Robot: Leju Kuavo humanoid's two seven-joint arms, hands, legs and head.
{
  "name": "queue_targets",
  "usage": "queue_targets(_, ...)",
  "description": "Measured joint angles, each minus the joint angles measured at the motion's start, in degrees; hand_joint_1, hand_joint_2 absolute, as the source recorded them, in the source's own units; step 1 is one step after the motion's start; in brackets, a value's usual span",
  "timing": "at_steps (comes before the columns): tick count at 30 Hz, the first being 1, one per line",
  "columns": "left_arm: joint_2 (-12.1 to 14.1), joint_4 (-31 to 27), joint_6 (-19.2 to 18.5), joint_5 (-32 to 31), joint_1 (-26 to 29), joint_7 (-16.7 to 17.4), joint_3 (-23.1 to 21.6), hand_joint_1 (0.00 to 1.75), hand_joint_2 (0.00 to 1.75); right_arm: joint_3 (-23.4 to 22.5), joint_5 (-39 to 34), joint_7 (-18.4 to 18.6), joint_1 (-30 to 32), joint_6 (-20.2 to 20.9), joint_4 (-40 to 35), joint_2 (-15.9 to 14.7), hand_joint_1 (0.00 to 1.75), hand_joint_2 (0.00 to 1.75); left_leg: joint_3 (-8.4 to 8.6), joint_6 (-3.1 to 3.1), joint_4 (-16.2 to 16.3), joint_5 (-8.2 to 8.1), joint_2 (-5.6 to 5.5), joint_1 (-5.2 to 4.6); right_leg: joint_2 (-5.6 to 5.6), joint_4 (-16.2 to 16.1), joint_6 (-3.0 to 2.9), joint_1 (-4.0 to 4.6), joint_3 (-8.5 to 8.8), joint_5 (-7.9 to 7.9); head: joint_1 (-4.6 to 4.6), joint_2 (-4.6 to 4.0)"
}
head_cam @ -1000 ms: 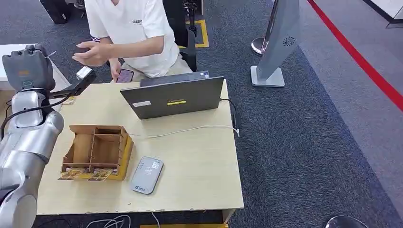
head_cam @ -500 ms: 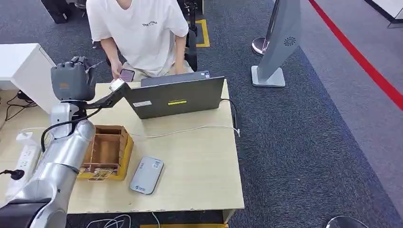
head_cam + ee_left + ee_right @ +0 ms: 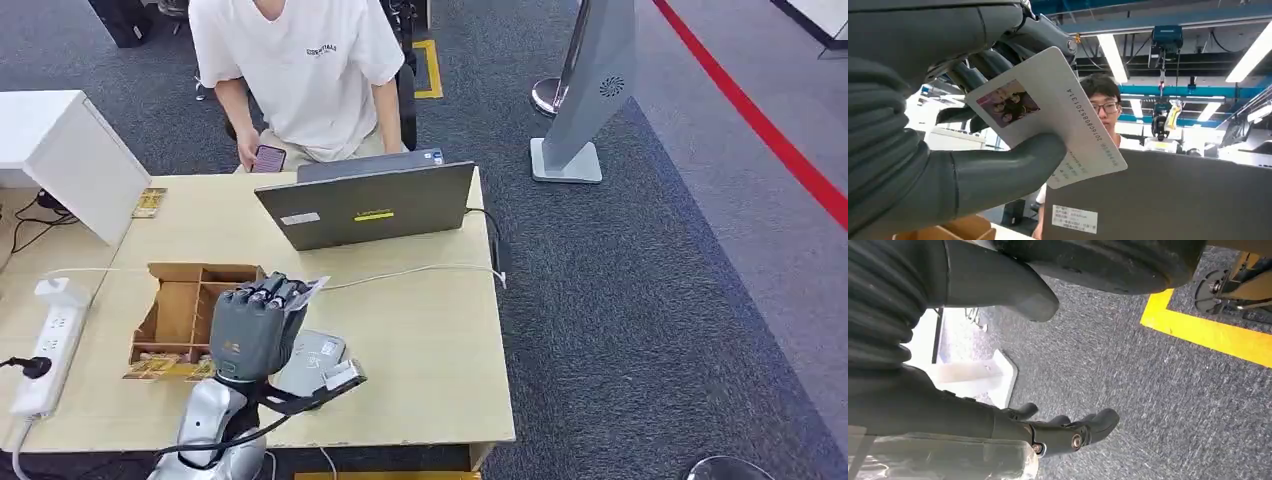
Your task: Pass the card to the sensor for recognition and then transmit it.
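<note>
Left robot hand (image 3: 250, 335) pinches the card (image 3: 1048, 117) over the sensor (image 3: 310, 368) near the desk's front edge; a loose pinch could drop it.

Card (image 3: 1058, 117): smooth, glossy plastic; left robot hand (image 3: 250, 325): matt grey plastic; tabletop (image 3: 430, 330): pale wood-look laminate; box (image 3: 195, 315): brown cardboard; floor (image 3: 650, 300): rough carpet.

The sensor (image 3: 310, 368) lies right of the box (image 3: 196, 320) (both before the laptop (image 3: 365, 207)).
</note>
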Motion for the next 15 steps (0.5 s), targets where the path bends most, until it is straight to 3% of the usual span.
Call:
queue_targets(8,1.57,-4.00,-0.18,-0.37,4.59,0.04,-0.96,1.75,1.75,-0.72,-0.37,0.04,0.06,-0.53,0.00,0.00,0.00,1.75,0.07,0.00,0.00,0.00,0.01,-0.01,0.01,0.01,-0.01,0.00,0.08,0.01,0.00,0.00)
queue_targets(15,3.32,-4.56,-7.06,-0.24,9.89,2.38,-0.96,1.75,1.75,-2.01,-1.46,0.35,0.09,-1.05,0.00,0.00,0.00,1.75,0.03,0.02,0.00,-0.02,-0.03,-0.01,-0.01,0.00,0.02,0.00,0.05,-0.03,0.02,0.00)
